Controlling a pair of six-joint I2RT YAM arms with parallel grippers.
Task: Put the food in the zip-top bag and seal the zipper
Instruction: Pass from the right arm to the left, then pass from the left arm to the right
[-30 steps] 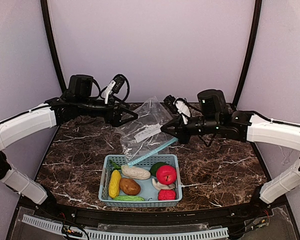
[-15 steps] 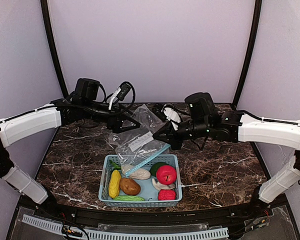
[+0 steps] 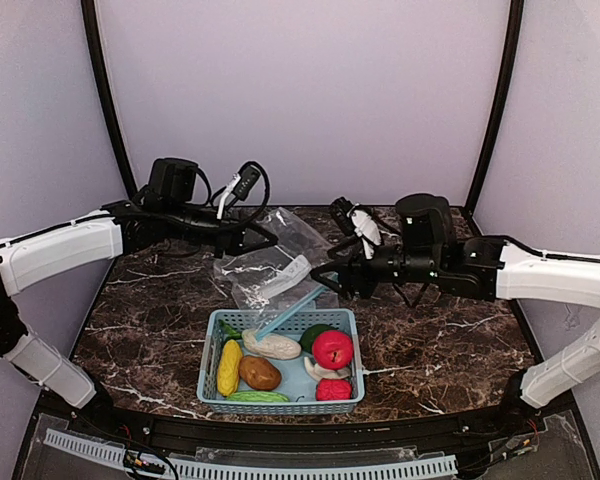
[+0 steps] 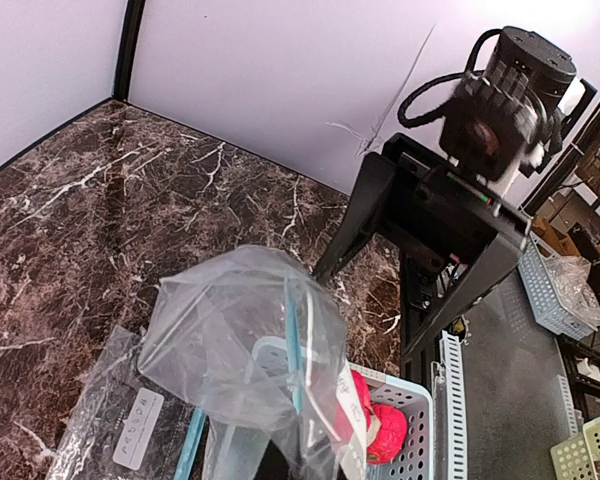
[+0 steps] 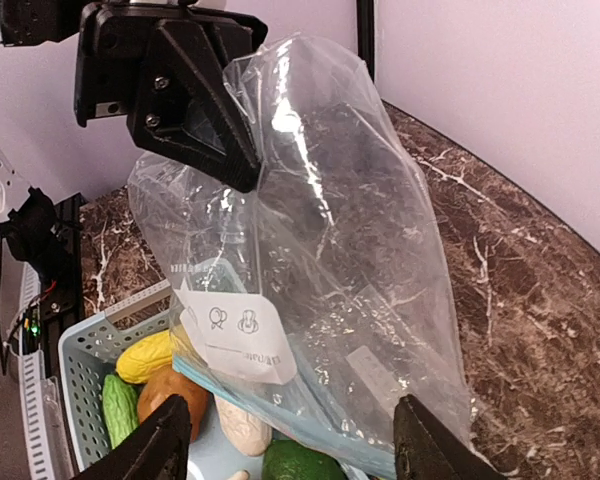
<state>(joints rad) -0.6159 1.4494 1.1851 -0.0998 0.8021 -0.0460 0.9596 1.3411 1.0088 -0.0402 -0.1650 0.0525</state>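
**Bag Held Over Basket, Food Below**

My left gripper (image 3: 268, 238) pinches the clear zip-top bag (image 3: 270, 272) by its upper edge, above the blue basket (image 3: 206, 388). My right gripper (image 3: 327, 281) is spread beside the bag, apparently not gripping it. The food lies in the basket, including corn (image 3: 229, 367), potato (image 3: 260, 373) and apple (image 3: 332, 349).

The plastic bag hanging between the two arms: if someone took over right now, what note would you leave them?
The left gripper is shut on the zip-top bag, pinching its upper edge and holding it up.
The right gripper is open beside the bag, gripping nothing.
Food: the corn, potato, radish, apple and the other pieces all lie in the light blue basket. The bag's blue zipper dangles over the basket's far rim.
Done: bag picked up; no food seen in it.
Left: open the bag's mouth, load every piece, seal the zipper.
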